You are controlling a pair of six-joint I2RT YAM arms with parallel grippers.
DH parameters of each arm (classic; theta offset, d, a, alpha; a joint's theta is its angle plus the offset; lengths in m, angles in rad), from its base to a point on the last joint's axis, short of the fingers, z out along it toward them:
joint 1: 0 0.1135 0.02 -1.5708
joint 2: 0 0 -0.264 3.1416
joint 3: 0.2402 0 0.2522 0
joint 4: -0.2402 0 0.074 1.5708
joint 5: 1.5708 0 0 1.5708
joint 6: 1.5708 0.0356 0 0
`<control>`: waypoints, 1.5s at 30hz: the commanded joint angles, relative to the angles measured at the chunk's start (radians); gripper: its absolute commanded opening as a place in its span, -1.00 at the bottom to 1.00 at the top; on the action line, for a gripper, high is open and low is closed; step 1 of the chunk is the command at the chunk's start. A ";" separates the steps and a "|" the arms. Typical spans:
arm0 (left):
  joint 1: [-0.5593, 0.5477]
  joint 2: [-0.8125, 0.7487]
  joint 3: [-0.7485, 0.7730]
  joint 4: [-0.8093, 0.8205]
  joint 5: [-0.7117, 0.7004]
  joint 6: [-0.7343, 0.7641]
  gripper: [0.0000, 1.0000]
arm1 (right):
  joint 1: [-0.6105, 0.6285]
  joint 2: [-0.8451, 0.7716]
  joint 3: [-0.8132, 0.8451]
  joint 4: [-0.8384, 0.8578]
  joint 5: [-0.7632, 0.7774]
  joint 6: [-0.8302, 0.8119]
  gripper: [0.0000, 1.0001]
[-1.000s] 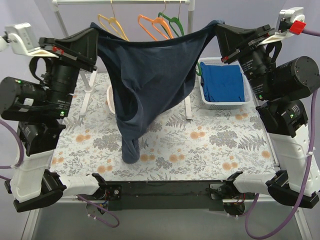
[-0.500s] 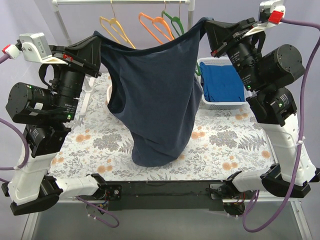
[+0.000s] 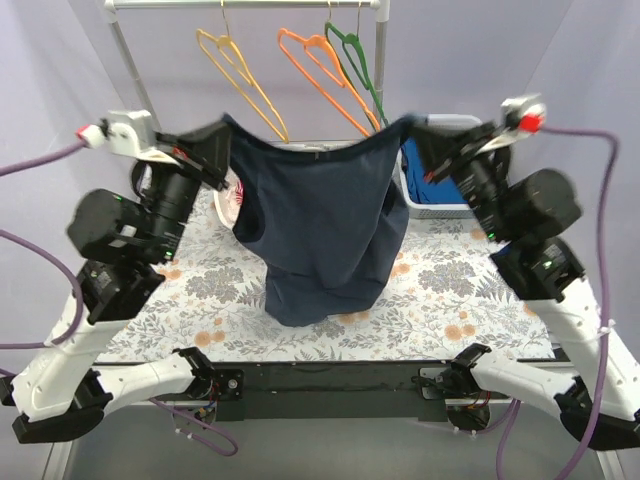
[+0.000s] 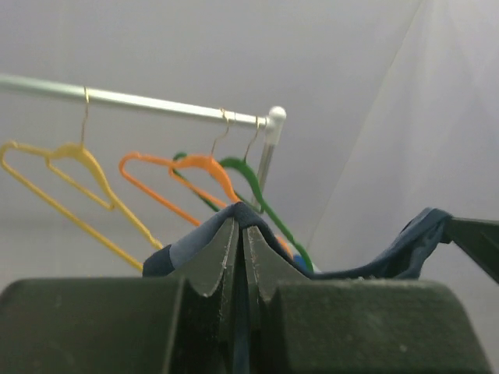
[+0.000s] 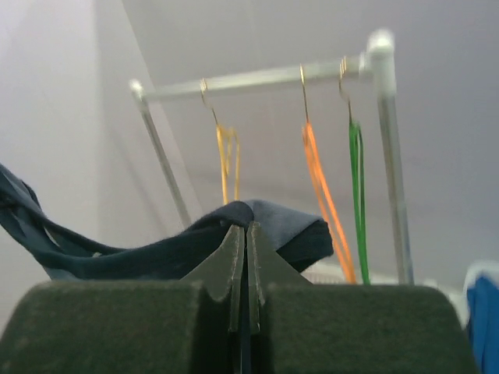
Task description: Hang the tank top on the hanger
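top [image 3: 325,230]: hung as a sagging sheet between the two arms. its upper edge was stretched in front of and below the hanger [image 3: 245,85]. its lowest fold hung close to the table [image 3: 450,290]; contact could not be told.

left gripper [image 3: 226,150], right gripper [image 3: 424,127]: jaws pinched fully together, each on one upper corner of the top, with a small bunch of cloth showing above the tips in both wrist views.

risk, as judged: the grips held bunched edge rather than an opened strap, so the hanger's arm might meet closed fabric and swing away on its hook. a thin pinch might also slip under the stretch.

surroundings: orange hanger [image 3: 320,75] and green hanger [image 3: 358,70] crowded the same rail [image 3: 240,4] near the right-hand corner and could snag it. a basket [image 3: 445,211] of blue cloth [image 3: 415,170] stood just beside the right gripper.
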 commanded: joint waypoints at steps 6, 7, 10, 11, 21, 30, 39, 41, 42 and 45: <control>0.004 -0.192 -0.613 -0.213 0.102 -0.427 -1.00 | 0.001 -0.208 -0.825 -0.015 -0.152 0.425 -0.97; 0.004 -0.203 -0.704 -0.223 0.119 -0.488 -1.00 | 0.002 -0.206 -0.903 -0.021 -0.166 0.430 -0.97; 0.004 -0.180 -0.784 -0.253 0.168 -0.551 -1.00 | 0.001 -0.157 -0.970 -0.049 -0.191 0.399 -0.97; 0.004 -0.155 -0.822 -0.254 0.176 -0.597 -1.00 | 0.001 -0.108 -0.970 -0.068 -0.212 0.382 -0.97; 0.005 -0.101 -0.804 -0.423 -0.014 -0.714 -1.00 | 0.062 0.098 -0.612 -0.383 -0.159 0.121 -0.97; 0.005 -0.106 -0.660 -0.500 -0.158 -0.647 -1.00 | 0.160 0.259 -0.366 -0.722 0.004 -0.020 -0.97; 0.010 -0.026 -0.681 -0.520 -0.212 -0.654 -0.97 | 0.315 0.581 -0.186 -0.771 0.105 -0.083 -0.39; 0.019 -0.016 -0.703 -0.503 -0.207 -0.664 -0.97 | 0.315 0.586 -0.172 -0.710 0.072 -0.081 -0.15; 0.024 -0.003 -0.717 -0.500 -0.204 -0.670 -0.95 | 0.315 0.584 -0.168 -0.699 0.070 -0.078 -0.11; 0.057 0.006 -0.740 -0.472 -0.175 -0.656 -0.82 | 0.314 0.532 -0.204 -0.617 0.073 -0.054 0.12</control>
